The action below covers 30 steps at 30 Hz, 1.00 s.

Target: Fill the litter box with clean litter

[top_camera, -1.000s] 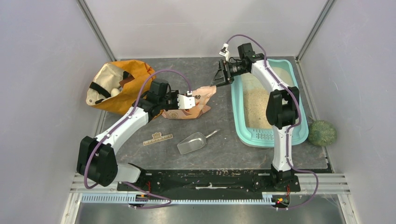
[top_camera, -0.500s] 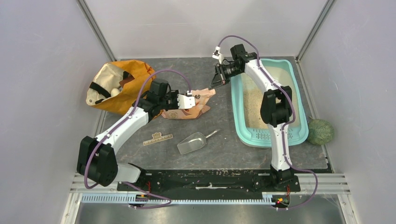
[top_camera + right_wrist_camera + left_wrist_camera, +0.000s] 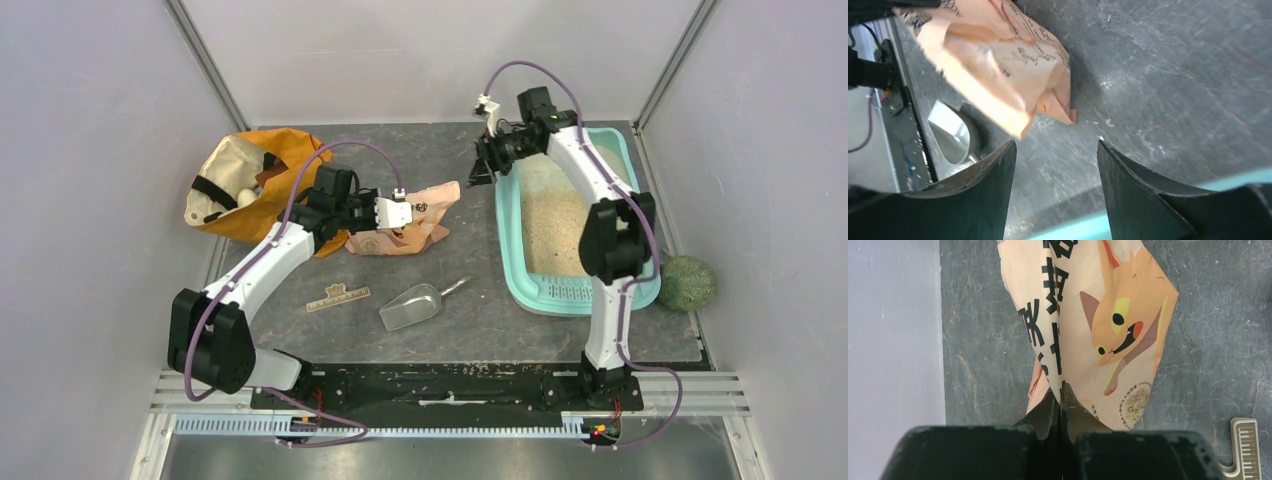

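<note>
The peach-pink pouch (image 3: 420,222) lies on the dark table left of the teal litter box (image 3: 503,225). Pale clean litter (image 3: 555,225) covers the box floor. My left gripper (image 3: 402,211) is shut on a fold of the pouch; in the left wrist view the closed fingers (image 3: 1062,390) pinch the pouch (image 3: 1098,315) below its cartoon print. My right gripper (image 3: 482,166) hangs open beside the box's far left corner, apart from the pouch. In the right wrist view the open gripper (image 3: 1055,145) holds nothing, with the pouch (image 3: 993,65) beyond it and the teal rim (image 3: 1083,227) below.
An orange fabric bag (image 3: 250,185) sits at the back left. A silver scoop (image 3: 410,306) and a small ruler-like clip (image 3: 338,297) lie near the front. A green ball (image 3: 688,283) rests right of the box. Frame posts and walls close in both sides.
My right gripper has drawn back from the pouch's top corner toward the litter box and now stands open. The left gripper has kept its hold and shifted slightly.
</note>
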{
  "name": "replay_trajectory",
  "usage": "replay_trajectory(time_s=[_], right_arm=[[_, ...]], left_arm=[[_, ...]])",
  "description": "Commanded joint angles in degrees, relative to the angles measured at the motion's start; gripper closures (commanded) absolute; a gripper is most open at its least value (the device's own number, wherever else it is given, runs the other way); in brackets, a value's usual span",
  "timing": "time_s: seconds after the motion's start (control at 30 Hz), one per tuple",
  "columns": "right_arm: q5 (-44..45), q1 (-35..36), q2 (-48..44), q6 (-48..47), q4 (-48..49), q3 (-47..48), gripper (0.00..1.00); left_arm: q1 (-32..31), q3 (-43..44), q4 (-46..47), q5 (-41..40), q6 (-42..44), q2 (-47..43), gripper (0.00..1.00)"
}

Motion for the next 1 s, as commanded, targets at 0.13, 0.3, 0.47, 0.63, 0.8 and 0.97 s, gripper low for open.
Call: replay_trajectory(time_s=[0.13, 0.3, 0.47, 0.63, 0.8, 0.97], right_arm=[[-11.1, 1.2, -17.5, -6.8, 36.6, -23.6, 0.34], [-14.0, 5.2, -18.7, -7.3, 49.5, -29.5, 0.37], [-15.3, 8.5, -18.6, -9.9, 56.1, -32.9, 0.4], [-14.9, 10.2, -17.6, -15.1, 54.6, -33.9, 0.43], [-15.9, 10.2, -18.6, -16.6, 56.9, -36.5, 0.48], [-18.2, 10.5, -21.6, -21.7, 56.2, -40.0, 0.5]], left_arm=[[0.6, 5.7, 0.6, 5.2, 3.0, 2.0, 0.98], [0.6, 6.5, 0.3, 5.6, 2.9, 2.3, 0.98], [0.6, 6.5, 0.0, 5.0, 3.1, 2.1, 0.98], [0.6, 6.8, -0.8, 4.8, 3.2, 2.1, 0.98], [0.6, 7.2, -1.5, 4.7, 3.4, 2.3, 0.98], [0.7, 7.4, -2.2, 4.7, 4.2, 2.5, 0.98]])
